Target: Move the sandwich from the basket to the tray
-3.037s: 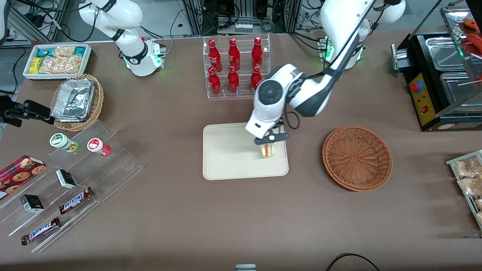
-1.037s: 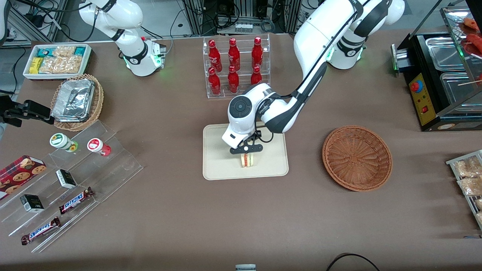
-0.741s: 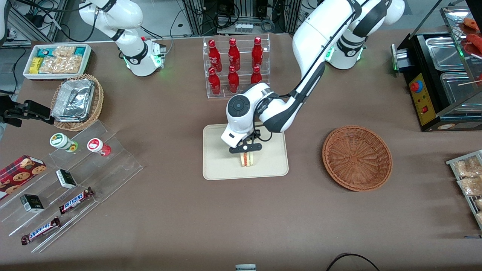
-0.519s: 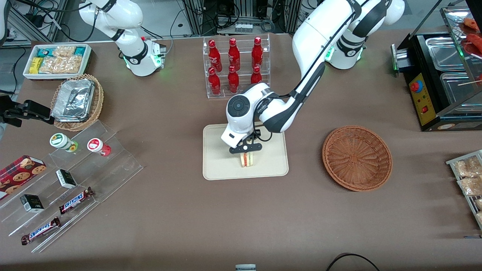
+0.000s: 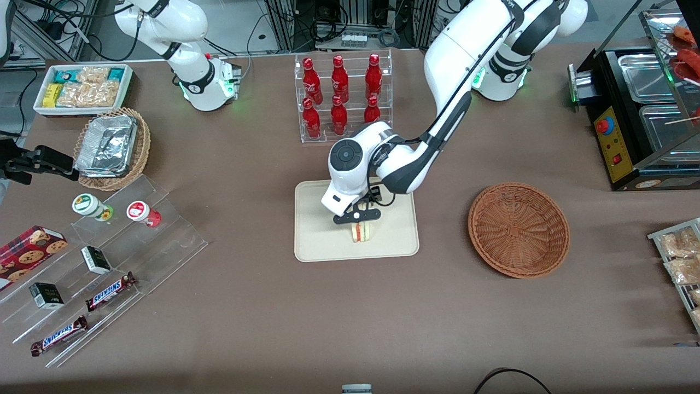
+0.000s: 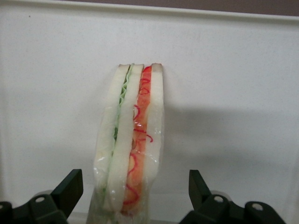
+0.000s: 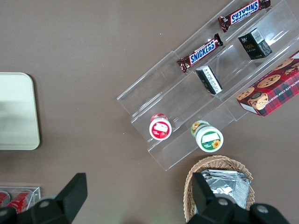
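Sandwich (image 6: 128, 154) base cut off

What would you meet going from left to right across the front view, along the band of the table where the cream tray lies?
Two lidded cups on the clear stepped rack → tray → sandwich, standing on the tray under the open end effector → reddish-brown wicker basket → packaged snacks.

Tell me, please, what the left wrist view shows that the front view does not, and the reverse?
Only the left wrist view shows the gripper open, its fingers clear of the sandwich, and the green and red layers close up. Only the front view shows the empty basket toward the working arm's end. Both show the sandwich standing on its edge on the tray.
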`<state>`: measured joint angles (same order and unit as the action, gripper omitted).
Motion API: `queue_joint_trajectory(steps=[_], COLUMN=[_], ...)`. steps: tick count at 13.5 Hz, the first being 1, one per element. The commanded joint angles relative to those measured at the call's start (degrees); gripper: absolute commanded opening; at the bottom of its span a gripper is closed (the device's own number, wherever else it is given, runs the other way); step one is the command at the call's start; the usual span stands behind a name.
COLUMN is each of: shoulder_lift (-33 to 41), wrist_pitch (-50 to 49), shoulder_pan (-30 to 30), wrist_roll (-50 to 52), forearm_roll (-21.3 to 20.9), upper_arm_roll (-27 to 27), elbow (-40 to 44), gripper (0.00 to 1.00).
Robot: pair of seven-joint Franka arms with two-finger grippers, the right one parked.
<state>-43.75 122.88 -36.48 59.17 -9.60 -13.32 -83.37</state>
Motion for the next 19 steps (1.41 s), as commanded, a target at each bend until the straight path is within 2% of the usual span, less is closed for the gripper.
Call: queue_joint_trajectory(steps=[1,10,15,19], shoulder_lift=[0.6,4.3,6.9,10.3], wrist_pitch=[-1.3,-6.3,-8.7,-14.4], shoulder_pan=[-0.9,-0.4,-0.2,1.1], wrist_roll=[1.3,0.4,-3.6,-3.8], forearm_roll=[-0.9,-0.7,0.0,-0.2], upper_arm_roll=[0.8,0.7,0.8,0.8], elbow=[1.4,1.5,1.4,1.2], gripper=[1.00,1.00,1.00,1.00])
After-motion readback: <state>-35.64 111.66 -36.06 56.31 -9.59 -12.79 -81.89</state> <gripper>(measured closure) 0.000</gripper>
